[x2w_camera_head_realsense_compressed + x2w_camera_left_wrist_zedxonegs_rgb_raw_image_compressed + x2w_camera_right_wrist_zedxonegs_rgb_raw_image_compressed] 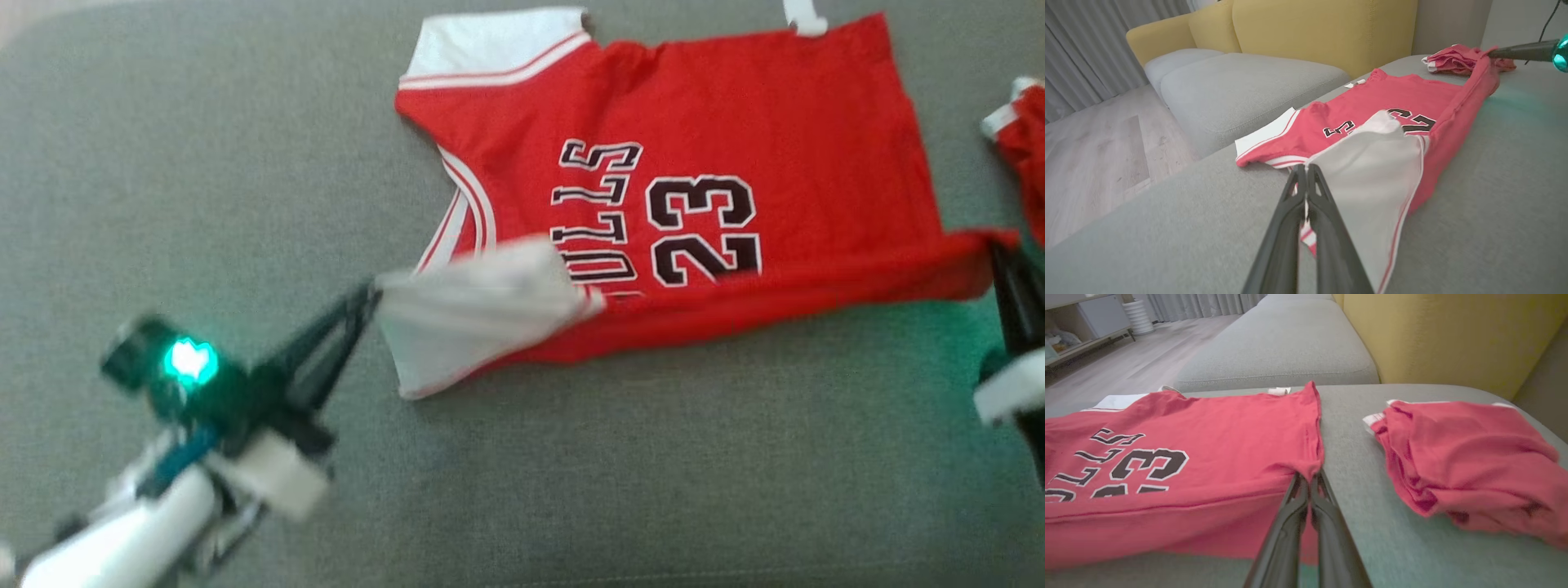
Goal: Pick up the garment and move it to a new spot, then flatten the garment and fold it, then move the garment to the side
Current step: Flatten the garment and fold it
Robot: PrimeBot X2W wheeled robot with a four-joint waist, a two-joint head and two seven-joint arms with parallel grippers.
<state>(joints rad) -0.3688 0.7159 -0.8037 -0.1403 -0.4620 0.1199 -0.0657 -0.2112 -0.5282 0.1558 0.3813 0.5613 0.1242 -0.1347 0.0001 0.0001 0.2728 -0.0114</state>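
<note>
Both sets of jaws are pinched all the way closed on cloth. The left gripper (1304, 169) has the white sleeve (1372, 171) by its corner. The right gripper (1308, 477) has the near hem corner of the jersey (1208, 428). That leaves the near long edge lifted off the grey cushion (571, 490) between them.

Looks like a partial fold to me, near side in over the middle. My take: carry both corners toward the cushion's far edge at the same pace and height. Keep the edge between them lightly taut so it doesn't sag and drag the bottom layer. Land the held corners around the middle of the jersey before letting go. The left side is blurry in the head view, so I can't tell how cleanly that sleeve hangs.

The jersey is red with white sleeves, red piping and a black "23" with lettering outlined in white. It lies mostly flat across the far half of the cushion, neck toward the left edge, hem toward the right. Thin floppy fabric, I'd guess. A second red garment (1466, 465) sits bundled near the right edge, just beyond the hem and not touching it.
</note>
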